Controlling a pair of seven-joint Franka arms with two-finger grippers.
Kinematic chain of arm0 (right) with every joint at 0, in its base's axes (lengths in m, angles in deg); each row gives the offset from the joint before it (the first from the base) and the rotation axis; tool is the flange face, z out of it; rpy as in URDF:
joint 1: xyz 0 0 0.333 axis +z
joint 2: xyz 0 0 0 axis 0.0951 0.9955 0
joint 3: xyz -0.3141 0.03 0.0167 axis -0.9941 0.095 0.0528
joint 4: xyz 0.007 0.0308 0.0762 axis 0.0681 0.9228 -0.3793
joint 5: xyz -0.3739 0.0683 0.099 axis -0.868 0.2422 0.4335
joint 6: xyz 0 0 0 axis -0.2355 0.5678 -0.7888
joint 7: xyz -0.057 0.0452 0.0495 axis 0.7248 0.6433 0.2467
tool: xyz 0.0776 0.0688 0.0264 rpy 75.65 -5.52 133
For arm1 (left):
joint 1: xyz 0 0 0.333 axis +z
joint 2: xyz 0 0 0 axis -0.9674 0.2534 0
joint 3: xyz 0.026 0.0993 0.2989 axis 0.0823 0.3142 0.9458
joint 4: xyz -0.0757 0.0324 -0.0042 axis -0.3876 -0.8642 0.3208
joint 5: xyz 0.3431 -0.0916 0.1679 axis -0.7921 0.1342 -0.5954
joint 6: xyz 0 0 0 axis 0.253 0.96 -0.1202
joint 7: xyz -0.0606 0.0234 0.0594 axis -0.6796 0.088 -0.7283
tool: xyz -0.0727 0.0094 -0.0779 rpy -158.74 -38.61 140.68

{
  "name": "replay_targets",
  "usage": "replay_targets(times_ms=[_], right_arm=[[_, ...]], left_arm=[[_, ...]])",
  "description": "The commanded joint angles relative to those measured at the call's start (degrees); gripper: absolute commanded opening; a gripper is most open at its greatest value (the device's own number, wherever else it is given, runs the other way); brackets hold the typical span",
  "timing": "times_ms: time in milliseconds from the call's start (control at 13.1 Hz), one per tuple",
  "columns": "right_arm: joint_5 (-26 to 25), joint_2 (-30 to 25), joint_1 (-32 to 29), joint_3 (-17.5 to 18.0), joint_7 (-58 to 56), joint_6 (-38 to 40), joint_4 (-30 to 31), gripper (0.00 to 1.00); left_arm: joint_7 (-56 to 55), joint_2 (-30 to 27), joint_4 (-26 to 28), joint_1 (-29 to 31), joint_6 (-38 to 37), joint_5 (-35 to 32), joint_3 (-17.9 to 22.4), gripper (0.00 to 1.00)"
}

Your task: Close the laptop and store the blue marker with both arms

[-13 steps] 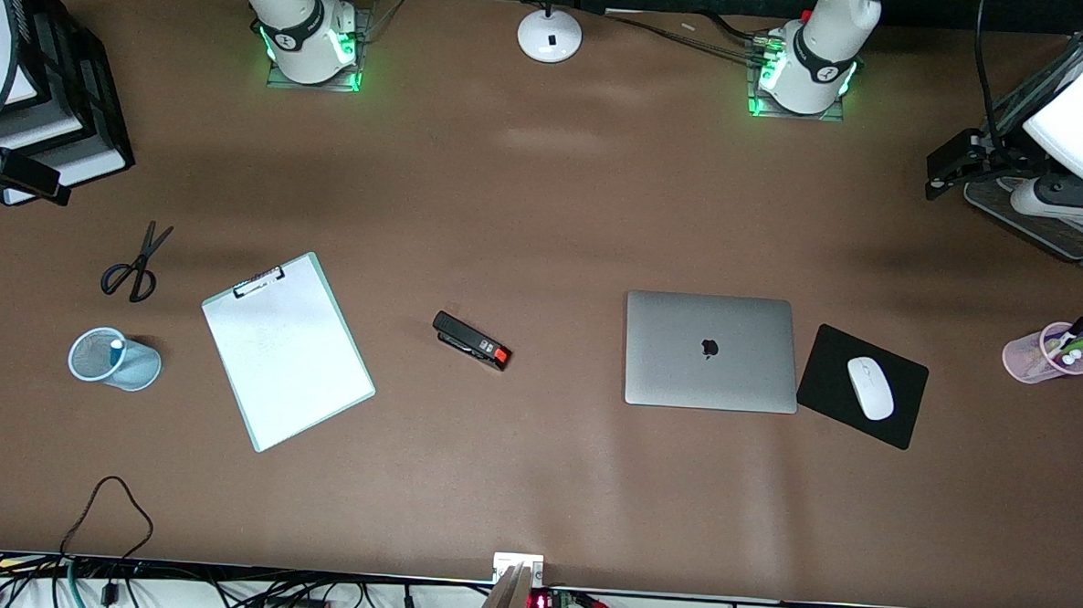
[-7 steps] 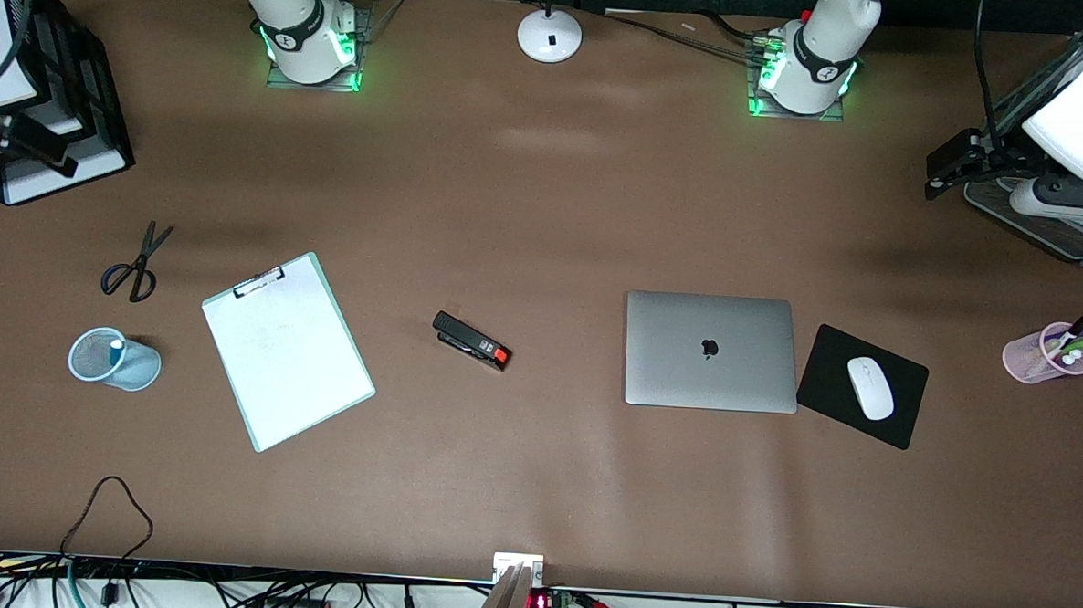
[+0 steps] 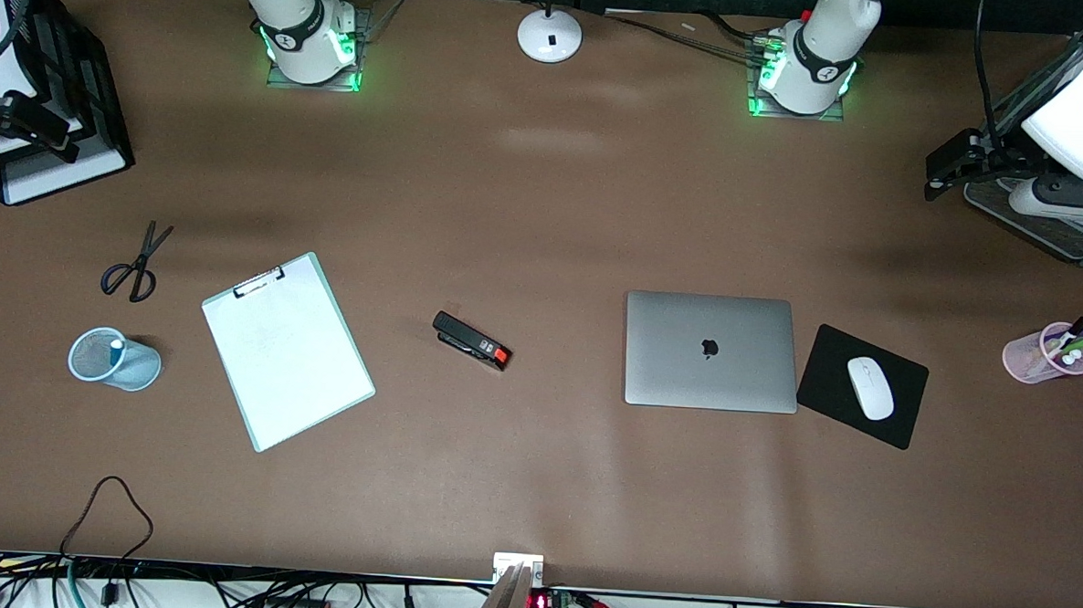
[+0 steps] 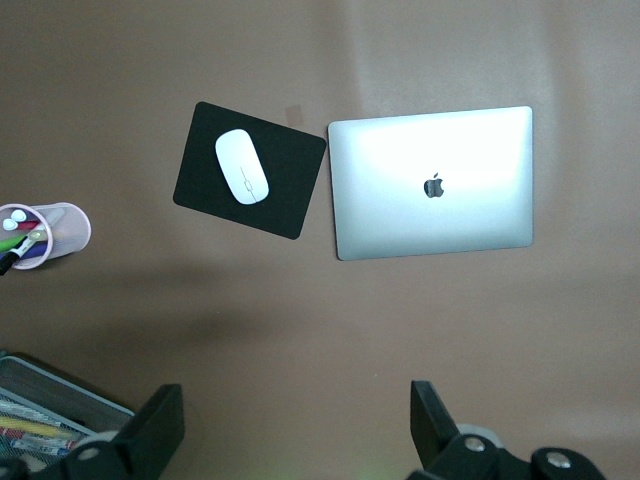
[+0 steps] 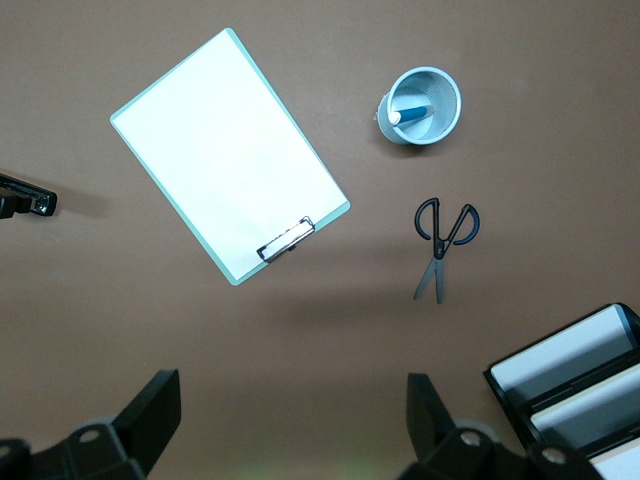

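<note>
Front view showed the laptop point(image 3: 711, 351) closed flat beside the mouse pad point(image 3: 861, 386), and the blue marker point(image 5: 410, 115) standing in the mesh cup point(image 5: 421, 106). Left gripper point(image 4: 292, 432) and right gripper point(image 5: 290, 428) hovered spread, empty. Task judged complete.

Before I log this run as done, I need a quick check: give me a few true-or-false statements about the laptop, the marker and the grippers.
1. The laptop lies shut, lid logo up. True.
2. The blue marker lies on the clipboard. False: it stands in the blue mesh cup, beside the clipboard.
3. The white mouse sits on the black mouse pad. True.
4. The left gripper grips the laptop. False: it hangs open above the table, holding nothing.
5. The right gripper is open and empty. True.
</note>
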State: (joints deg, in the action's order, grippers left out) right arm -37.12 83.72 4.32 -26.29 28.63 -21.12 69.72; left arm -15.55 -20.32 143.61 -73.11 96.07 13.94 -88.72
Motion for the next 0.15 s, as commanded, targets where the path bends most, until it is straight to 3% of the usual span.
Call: replay_targets(times_ms=[0,76], right_arm=[[0.1,-0.3,0.1,0.1,-0.6,-0.2,0.4,1.00],[0.1,-0.3,0.1,0.1,-0.5,-0.2,0.4,1.00]], left_arm=[[1.4,-0.7,0.3,0.2,0.5,1.3,0.0,1.00],[1.4,-0.7,0.3,0.2,0.5,1.4,0.0,1.00]])
